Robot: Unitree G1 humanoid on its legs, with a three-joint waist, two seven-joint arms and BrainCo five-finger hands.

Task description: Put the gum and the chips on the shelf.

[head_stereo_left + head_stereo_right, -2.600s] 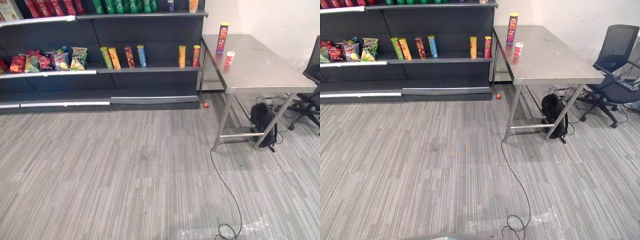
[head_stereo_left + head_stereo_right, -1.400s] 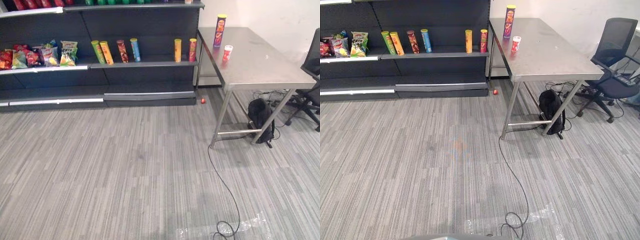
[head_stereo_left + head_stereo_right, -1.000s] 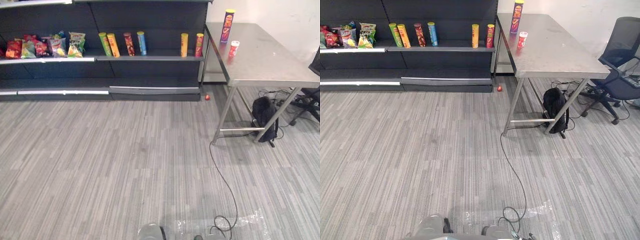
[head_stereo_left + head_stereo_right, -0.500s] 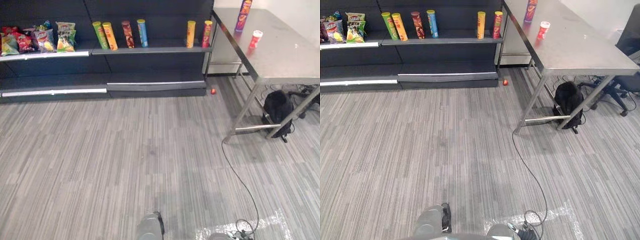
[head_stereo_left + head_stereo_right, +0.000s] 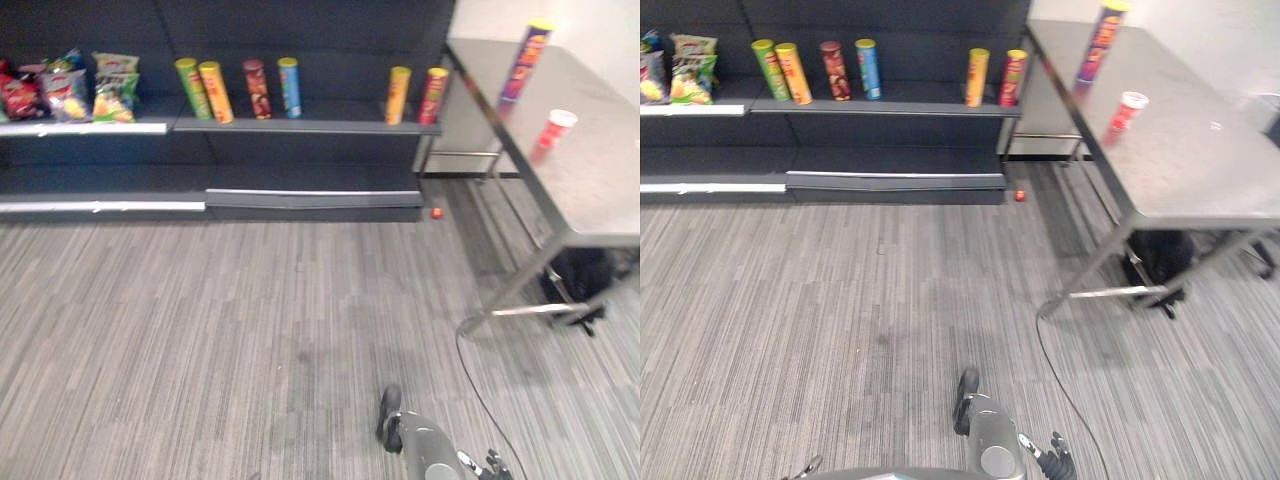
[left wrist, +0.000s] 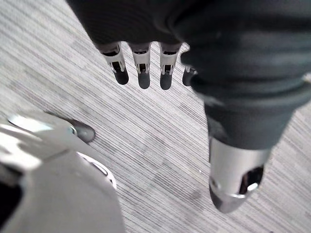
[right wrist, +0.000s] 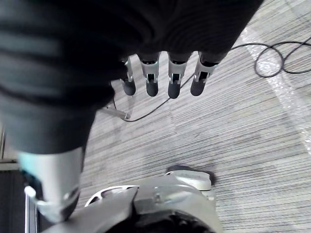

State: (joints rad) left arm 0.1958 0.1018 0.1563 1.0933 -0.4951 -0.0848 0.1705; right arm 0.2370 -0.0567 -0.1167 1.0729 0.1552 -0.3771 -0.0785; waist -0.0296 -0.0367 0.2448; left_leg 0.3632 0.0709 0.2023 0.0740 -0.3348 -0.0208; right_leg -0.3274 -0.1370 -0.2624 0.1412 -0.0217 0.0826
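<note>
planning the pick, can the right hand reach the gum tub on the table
Probably not yet: the right hand hangs open over carpet, the gum tub stands far off on the table.

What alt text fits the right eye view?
A tall purple chips can and a small red-and-white gum tub stand on a steel table at right. Left of it, a dark shelf holds six upright coloured cans and snack bags, above grey striped carpet.

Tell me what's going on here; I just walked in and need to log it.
Nothing is being handled. The left hand and right hand hang open and empty over the carpet. The chips and gum stand on the table, right of the shelf, not yet picked up.
</note>
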